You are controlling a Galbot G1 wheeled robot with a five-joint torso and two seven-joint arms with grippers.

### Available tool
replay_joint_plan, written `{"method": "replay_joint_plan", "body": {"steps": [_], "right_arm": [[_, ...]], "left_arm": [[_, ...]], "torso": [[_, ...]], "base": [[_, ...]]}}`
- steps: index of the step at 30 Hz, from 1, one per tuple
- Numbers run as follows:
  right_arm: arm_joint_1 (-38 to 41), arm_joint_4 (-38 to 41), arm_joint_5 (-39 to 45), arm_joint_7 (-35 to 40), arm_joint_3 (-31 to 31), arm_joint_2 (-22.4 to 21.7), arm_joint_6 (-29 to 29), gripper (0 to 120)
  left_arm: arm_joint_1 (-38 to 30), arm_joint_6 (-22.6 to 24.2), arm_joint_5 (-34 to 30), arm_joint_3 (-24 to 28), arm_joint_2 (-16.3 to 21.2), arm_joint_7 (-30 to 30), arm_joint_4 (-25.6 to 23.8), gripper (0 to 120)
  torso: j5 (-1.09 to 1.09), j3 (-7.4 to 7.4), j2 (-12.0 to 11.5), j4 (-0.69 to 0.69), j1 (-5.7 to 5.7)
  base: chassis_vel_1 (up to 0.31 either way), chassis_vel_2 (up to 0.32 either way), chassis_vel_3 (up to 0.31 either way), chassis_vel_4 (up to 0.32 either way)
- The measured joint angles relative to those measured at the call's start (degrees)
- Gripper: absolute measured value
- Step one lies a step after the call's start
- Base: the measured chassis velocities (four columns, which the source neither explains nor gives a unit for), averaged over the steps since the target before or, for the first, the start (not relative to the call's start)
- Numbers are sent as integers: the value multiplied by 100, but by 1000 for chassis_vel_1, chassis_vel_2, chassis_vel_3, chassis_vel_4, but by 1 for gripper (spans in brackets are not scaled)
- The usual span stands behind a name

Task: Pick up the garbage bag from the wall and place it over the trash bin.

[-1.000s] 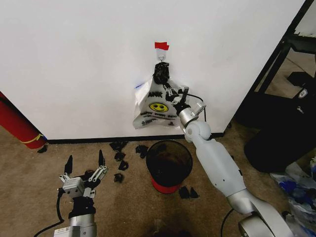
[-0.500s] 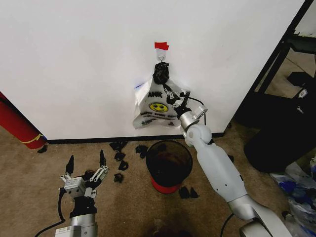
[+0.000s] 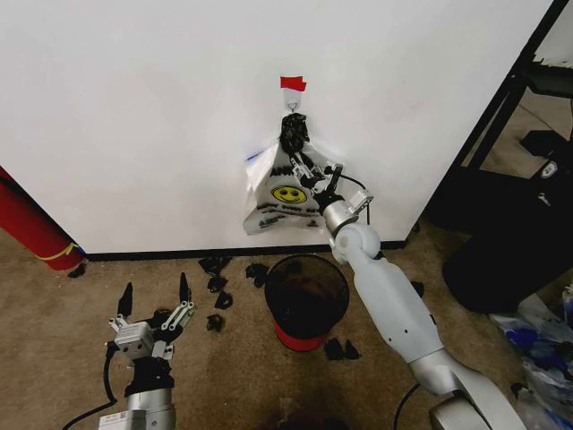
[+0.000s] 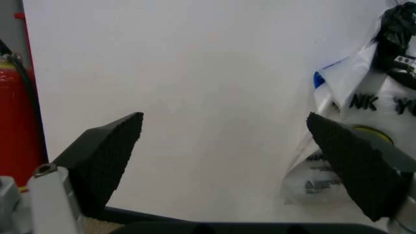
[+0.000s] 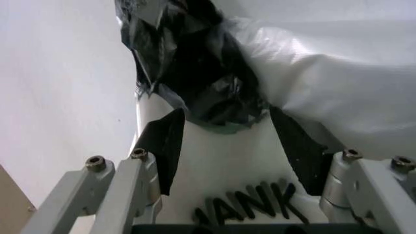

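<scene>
Wall [image 3: 134,107]: smooth, matt white paint. White "THANK YOU" bag [image 3: 285,199]: thin, glossy, crinkled plastic; black bag [image 5: 195,73] knotted above it was shinier film. Right gripper [image 5: 227,146]: brushed metal links, matt black rubbery pads. Trash bin [image 3: 306,300]: dark semi-transparent plastic. Floor [image 3: 54,349]: rough brown carpet

Beyond the right gripper [image 5: 227,141], the white smiley bag's [image 3: 285,193] lettering is cut short — its hook [image 3: 293,105] visible under the red tape.

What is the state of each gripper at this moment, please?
Left gripper: open, empty, raised and facing the wall.
Right gripper: half open, fingers either side of the black bag hanging on the wall, not closed on it.
</scene>
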Motion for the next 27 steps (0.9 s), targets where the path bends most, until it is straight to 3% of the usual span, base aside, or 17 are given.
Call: {"method": "replay_joint_plan", "body": {"steps": [16,27], "right_arm": [[103,-71,27,119,-7,98,5,0],[-115,155,54,176,17,40,39,0]], "left_arm": [[-55,-1,-26,21,26,-6,56,99],[-63,-1,-35,33,43,-7,68,99]], "torso": [[0,0,0,3,0],[0,0,0,2,0]], "base": [[0,0,0,0],[0,0,0,0]]}}
